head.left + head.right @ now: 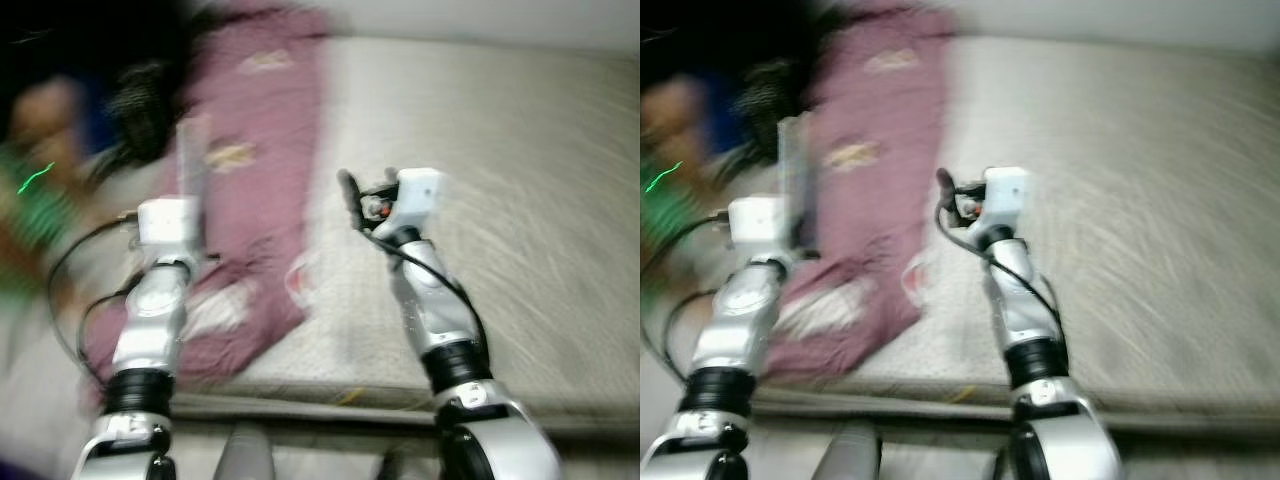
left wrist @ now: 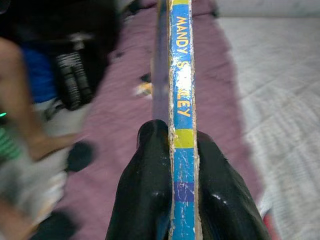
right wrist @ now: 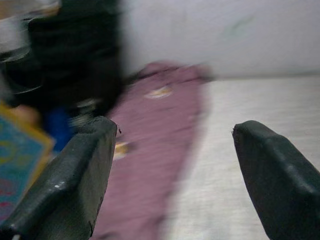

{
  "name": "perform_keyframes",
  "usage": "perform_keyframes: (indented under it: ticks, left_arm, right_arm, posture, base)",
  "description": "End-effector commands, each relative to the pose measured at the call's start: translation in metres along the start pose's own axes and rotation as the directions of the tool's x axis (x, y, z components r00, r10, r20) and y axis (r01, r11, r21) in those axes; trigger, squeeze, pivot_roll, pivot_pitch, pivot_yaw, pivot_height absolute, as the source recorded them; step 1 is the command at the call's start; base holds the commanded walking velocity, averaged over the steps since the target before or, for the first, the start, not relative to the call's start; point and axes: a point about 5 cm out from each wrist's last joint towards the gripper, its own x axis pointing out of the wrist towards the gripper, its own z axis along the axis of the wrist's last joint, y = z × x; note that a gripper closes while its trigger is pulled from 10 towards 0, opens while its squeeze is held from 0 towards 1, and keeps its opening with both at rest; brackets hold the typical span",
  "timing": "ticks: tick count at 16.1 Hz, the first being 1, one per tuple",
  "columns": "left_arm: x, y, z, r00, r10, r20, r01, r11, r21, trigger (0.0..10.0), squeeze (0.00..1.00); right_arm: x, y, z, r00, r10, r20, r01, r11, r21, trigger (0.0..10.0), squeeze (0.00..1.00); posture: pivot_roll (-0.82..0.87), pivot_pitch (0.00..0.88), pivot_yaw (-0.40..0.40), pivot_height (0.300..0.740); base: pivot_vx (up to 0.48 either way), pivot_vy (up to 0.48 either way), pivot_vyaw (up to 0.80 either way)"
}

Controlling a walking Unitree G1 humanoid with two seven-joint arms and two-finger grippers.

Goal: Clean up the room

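Currently we see:
left gripper [image 2: 172, 165]: pinching thin book [image 2: 181, 90] upright over maroon blanket [image 1: 260, 150]
right gripper [image 3: 170, 170]: spread wide, over bed [image 1: 500, 200] beside blanket

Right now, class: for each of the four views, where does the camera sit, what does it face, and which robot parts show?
Left eye: head, looking down at the bed; both arms show.
Right eye: same scene; shares the purple cloth.
Left wrist: along the left pincer, shut on a book.
Right wrist: along the open right pincer; shares the cloth and bed with the eye views.
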Motion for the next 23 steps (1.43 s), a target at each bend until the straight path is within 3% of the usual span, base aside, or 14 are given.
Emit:
perform_keyframes:
  ticks: [1,5,11,14,23]
  left_arm:
    - [0.004,-0.022,0.018,0.993,-0.082,0.086,0.082,0.997,0.009,10.0,0.0]
    - [0.006,-0.023,0.02,0.991,-0.094,0.097,0.094,0.996,0.005,10.0,0.0]
    - [0.0,-0.034,0.021,0.981,-0.136,0.138,0.151,0.984,-0.099,10.0,0.0]
    - [-0.002,-0.038,0.02,0.977,-0.161,0.138,0.171,0.983,-0.07,10.0,0.0]
    - [-0.006,-0.037,0.016,0.98,-0.138,0.141,0.154,0.982,-0.11,10.0,0.0]
  right_arm:
    - [-0.004,-0.012,-0.005,0.998,-0.054,-0.022,0.054,0.999,0.005,10.0,0.0]
    - [-0.003,-0.014,-0.003,0.998,-0.069,0.002,0.069,0.998,-0.009,10.0,0.0]
    - [-0.008,-0.018,-0.004,0.995,-0.101,0.001,0.101,0.995,0.013,10.0,0.0]
    - [-0.008,-0.01,-0.008,0.998,-0.062,-0.013,0.062,0.998,0.005,10.0,0.0]
    - [-0.004,-0.003,-0.01,0.999,-0.03,-0.035,0.029,1.0,-0.009,10.0,0.0]
  posture:
    - [0.06,0.0,-0.012,0.74]
    - [0.08,0.0,-0.019,0.74]
    - [0.03,0.0,-0.02,0.74]
    - [0.05,0.0,-0.035,0.74]
    - [0.06,0.024,-0.069,0.74]
  base:
    - [0.0,0.0,0.0]
    - [0.0,0.0,0.0]
    - [0.0,0.0,0.0]
    - [0.0,0.0,0.0]
    - [0.0,-0.027,0.0]
